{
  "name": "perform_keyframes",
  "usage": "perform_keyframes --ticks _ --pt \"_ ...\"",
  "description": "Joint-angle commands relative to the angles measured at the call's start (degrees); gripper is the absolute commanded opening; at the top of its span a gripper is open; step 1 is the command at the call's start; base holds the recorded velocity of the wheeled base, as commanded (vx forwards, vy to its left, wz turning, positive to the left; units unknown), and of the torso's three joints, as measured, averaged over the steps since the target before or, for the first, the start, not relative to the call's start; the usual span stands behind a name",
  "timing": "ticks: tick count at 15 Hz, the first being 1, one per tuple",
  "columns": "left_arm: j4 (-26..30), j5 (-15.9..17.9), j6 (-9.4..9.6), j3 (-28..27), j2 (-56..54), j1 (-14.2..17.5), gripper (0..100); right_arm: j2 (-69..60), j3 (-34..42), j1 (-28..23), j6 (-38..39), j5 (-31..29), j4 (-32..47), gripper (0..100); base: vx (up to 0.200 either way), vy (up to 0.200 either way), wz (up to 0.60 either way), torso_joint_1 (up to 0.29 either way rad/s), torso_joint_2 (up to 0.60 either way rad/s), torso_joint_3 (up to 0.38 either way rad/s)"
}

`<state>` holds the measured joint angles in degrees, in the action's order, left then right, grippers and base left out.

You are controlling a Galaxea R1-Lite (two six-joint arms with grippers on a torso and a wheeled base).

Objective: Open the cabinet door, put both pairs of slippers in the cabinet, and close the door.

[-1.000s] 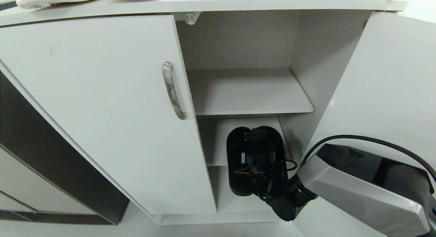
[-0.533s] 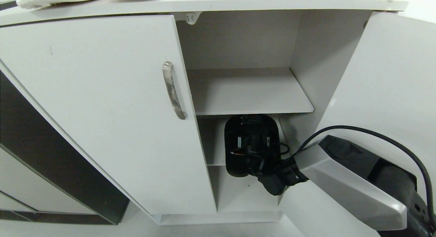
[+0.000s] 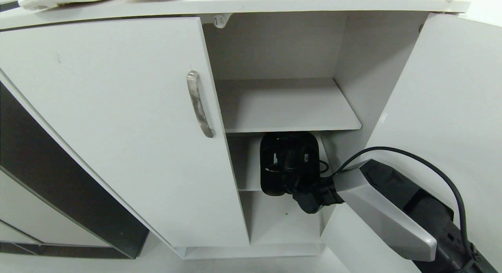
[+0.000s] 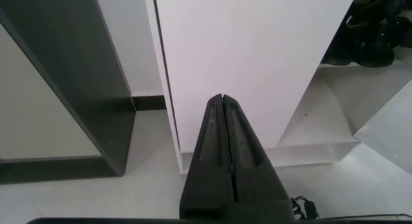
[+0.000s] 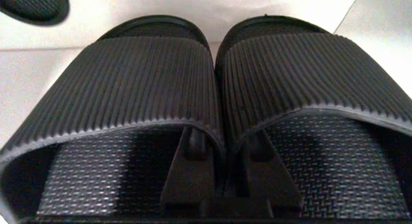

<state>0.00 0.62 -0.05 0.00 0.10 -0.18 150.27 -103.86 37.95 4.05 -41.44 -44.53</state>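
Right gripper (image 5: 222, 153) was clamped on one pair of black slippers (image 3: 270, 167), its two fingers tucked under the two ribbed straps, pinching the inner sides together. That pair sat at the cabinet's second shelf (image 3: 249, 167), heels past its front edge; whether it rested there could not be told. Part of one more dark slipper (image 5: 32, 5) lay farther in. Of two doors, the right door (image 3: 443, 96) stood open and the left door (image 3: 110, 120), with one metal handle (image 3: 199, 104), was shut. Left gripper (image 4: 222, 102) hung before it, fingers pressed together, empty.

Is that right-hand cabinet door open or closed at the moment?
Open. The right door is swung outward, exposing the shelves and the black slippers that the right gripper holds at the middle shelf.
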Motion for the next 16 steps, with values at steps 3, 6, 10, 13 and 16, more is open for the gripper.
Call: perform_keyframes --ticks 3,6,10,13,16 --pt "0.0 0.0 -0.04 0.0 0.1 0.0 0 0.8 -0.4 -0.1 0.0 0.2 0.1 0 0.0 0.0 0.0 0.0 0.0 0.0" --pt "0.0 0.0 0.05 0.0 0.1 0.0 0 1.3 -0.4 -0.2 0.0 0.2 0.3 0 0.0 0.0 0.0 0.0 0.0 0.0" --pt "0.0 0.0 -0.04 0.0 0.1 0.0 0 1.5 -0.2 -0.1 0.0 0.2 0.2 100 0.0 0.0 0.0 0.0 0.0 0.0" --pt "0.0 0.0 0.05 0.0 0.1 0.0 0 1.2 1.3 0.2 0.0 0.1 -0.4 100 0.0 0.0 0.0 0.0 0.0 0.0" --pt "0.0 0.1 0.05 0.0 0.1 0.0 0 -0.3 5.1 0.9 0.0 -0.1 -3.5 100 0.0 0.0 0.0 0.0 0.0 0.0"
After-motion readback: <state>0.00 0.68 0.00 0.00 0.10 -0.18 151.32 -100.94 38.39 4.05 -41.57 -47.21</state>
